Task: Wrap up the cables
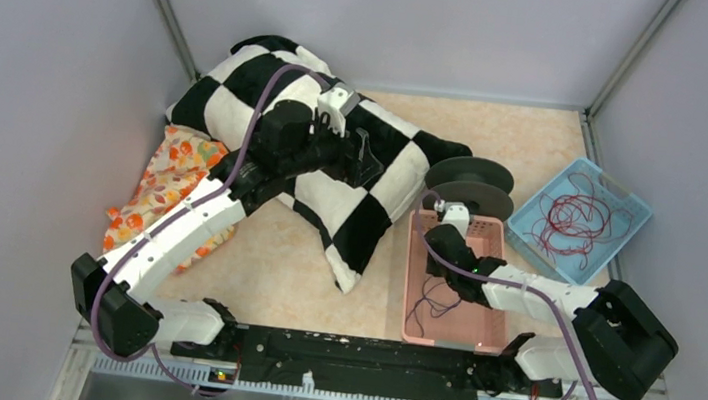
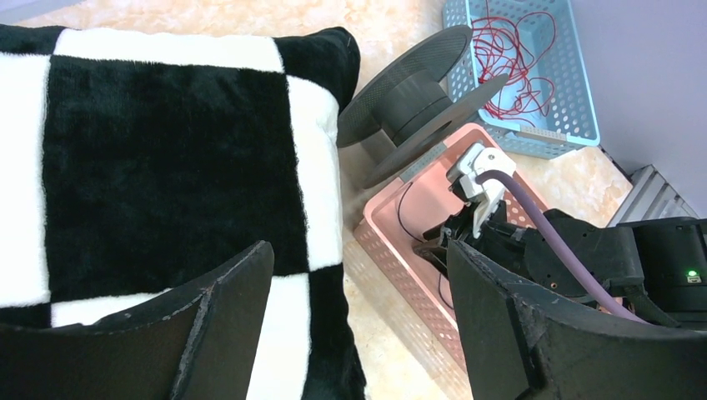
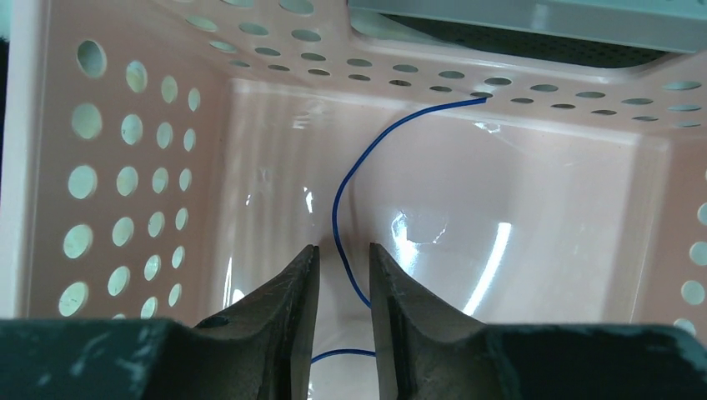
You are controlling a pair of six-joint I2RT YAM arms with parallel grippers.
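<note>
The cable is a very thin dark blue wire point(image 1: 434, 300) lying loosely looped inside the pink perforated basket point(image 1: 410, 267). My right gripper point(image 1: 437, 250) is down inside this basket. In the right wrist view its jaws point(image 3: 342, 248) stand a narrow gap apart, and the blue wire point(image 3: 338, 208) runs between the tips without being pinched, then up to the basket wall point(image 3: 125, 167). My left gripper point(image 1: 365, 156) is open and empty, hovering over the checkered pillow point(image 2: 167, 167). A black empty spool point(image 1: 470, 183) stands at the basket's far end.
The black-and-white pillow point(image 1: 330, 197) lies left of the pink basket, with a floral cloth point(image 1: 166, 179) beside it. A blue basket point(image 1: 528, 225) holding tangled red wire point(image 1: 574, 217) sits at the right. Walls close in on three sides.
</note>
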